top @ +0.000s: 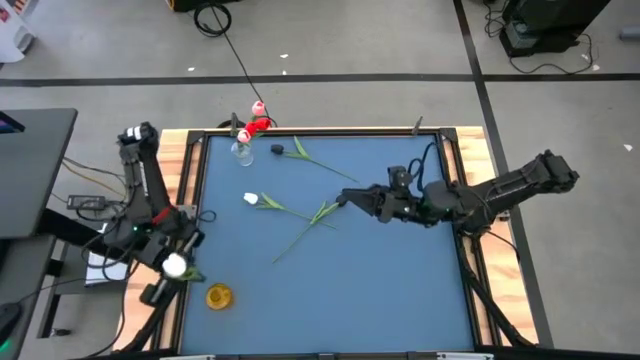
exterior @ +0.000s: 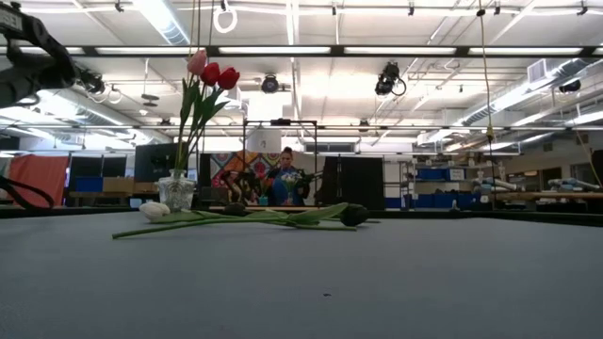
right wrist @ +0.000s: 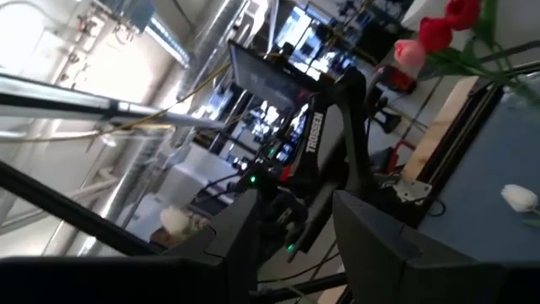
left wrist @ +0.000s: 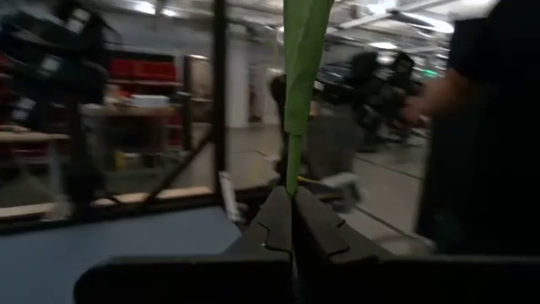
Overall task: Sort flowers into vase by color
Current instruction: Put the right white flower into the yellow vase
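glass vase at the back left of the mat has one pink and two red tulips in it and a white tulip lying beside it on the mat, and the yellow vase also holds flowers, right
Not quite: the yellow vase looks empty in the high view. The rest stands: the glass vase holds one pink and two red tulips, and a white tulip lies on the mat nearby.

The high camera hung above and looked straight down on the whole blue bench (top: pixel 330 290) and both arms. The low camera sat at bench height, close over the surface, and faced level across it into the room behind. Both took in the vase of tulips (top: pixel 243 150) and the flowers lying on the bench (exterior: pixel 283 217). The left wrist camera looked forward, very near, past its own claw (left wrist: pixel 293 221) toward the bench edge and the room. The right wrist camera looked past its fingers (right wrist: pixel 384 245) across the bench at the left arm (right wrist: pixel 333 143), and shared the vase's red and pink heads (right wrist: pixel 434 34) with the high and low views.
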Tool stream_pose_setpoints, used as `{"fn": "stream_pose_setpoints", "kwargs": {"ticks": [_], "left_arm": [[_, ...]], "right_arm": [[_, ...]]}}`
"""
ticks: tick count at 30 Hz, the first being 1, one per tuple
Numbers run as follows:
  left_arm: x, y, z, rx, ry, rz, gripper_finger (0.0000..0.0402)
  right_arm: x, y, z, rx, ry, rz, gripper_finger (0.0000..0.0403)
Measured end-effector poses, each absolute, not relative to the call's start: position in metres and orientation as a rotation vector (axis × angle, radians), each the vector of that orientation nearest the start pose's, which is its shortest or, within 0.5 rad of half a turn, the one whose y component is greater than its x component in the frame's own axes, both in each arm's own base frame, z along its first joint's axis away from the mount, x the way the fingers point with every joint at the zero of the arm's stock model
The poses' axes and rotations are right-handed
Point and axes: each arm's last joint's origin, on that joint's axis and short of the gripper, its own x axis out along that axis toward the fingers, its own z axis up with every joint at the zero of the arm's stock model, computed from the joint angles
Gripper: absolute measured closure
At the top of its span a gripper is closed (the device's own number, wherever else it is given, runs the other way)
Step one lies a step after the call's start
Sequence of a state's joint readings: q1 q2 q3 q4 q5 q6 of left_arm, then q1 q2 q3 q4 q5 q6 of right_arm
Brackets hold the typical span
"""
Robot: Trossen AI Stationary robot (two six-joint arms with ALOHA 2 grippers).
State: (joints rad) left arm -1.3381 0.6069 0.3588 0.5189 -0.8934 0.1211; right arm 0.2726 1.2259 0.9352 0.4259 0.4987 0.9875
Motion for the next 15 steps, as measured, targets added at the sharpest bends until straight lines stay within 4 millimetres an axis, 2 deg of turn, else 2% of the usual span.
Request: {"fn": "stream_pose_setpoints", "kwargs": {"ticks": [7, 15], "left_arm": [[0.049, -0.134, 0.260, -0.096, -0.038, -0.501, 0.0400], [0.049, -0.135, 0.249, -0.088, 0.044, -0.519, 0.0399]], "right_arm": [[0.262, 0.077, 0.351, 1.047, -0.263, -0.227, 0.0243], [0.259, 0.084, 0.351, 1.055, -0.272, -0.249, 0.0243]]}}
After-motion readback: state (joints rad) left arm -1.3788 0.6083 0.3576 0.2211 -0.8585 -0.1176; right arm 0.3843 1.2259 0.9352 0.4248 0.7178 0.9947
